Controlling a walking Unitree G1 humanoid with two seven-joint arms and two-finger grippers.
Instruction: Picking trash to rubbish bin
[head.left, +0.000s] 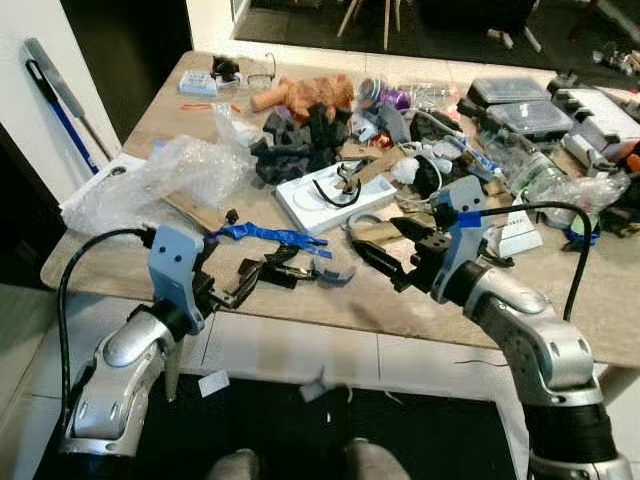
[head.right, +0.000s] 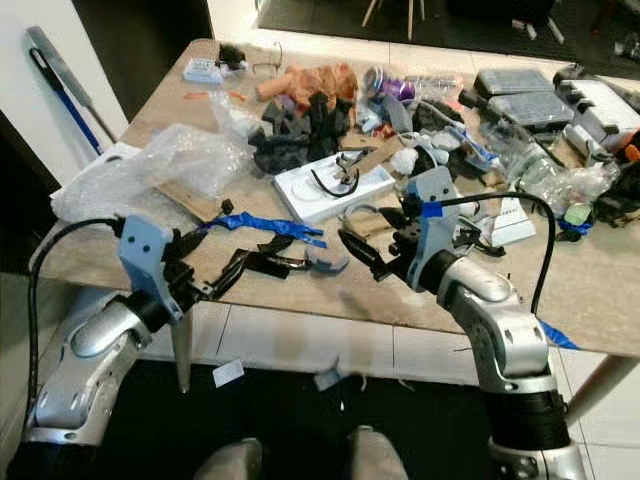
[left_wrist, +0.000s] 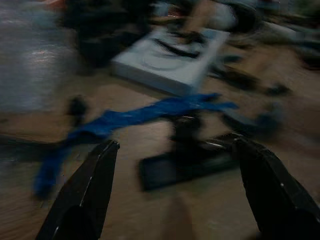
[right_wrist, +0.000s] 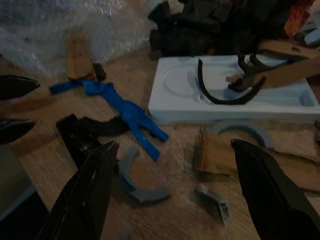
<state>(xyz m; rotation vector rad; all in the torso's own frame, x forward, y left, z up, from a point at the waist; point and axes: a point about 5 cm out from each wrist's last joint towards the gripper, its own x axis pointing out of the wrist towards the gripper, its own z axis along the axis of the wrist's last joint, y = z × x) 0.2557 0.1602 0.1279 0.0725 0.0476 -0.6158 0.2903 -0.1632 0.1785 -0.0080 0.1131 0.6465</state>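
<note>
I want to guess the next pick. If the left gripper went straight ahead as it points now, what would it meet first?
Probably the black plastic scrap lying between the open fingers of the left gripper, just before the blue tape strip. The wrist view is blurred, so depth is uncertain.

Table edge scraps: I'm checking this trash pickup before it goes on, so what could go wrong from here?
The black scrap lies touching the blue tape strip, so the open left gripper may drag both. The grey curved piece sits near the table edge and could get knocked to the floor. The open right gripper hangs close to the white tray.
</note>
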